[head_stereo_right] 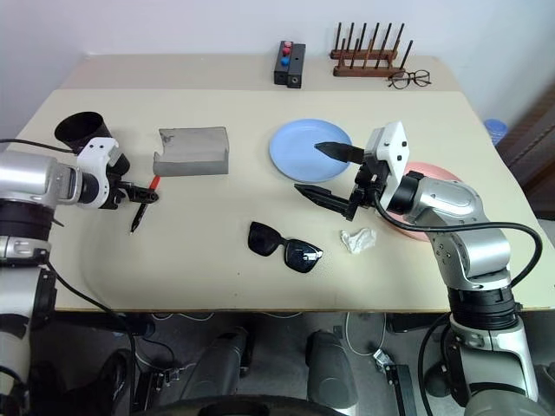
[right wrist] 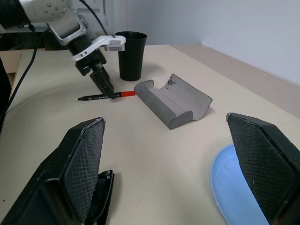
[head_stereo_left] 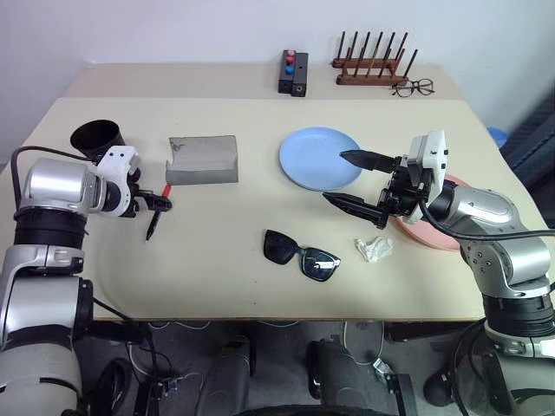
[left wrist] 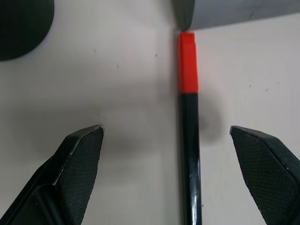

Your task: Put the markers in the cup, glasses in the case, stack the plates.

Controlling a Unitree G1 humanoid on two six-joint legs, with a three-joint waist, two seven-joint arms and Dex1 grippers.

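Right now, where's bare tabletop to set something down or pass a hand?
Free: the near-left stretch bounded by the marker, grey case and sunglasses; also the strip between case and blue plate. Crowded: near right, where the open right gripper, crumpled wrapper and pink plate bunch together.

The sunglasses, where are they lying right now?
The sunglasses lie near the table's front edge, about mid-table, in front of the blue plate, with a crumpled white scrap just to their right.

A beige table stands against a plain white wall
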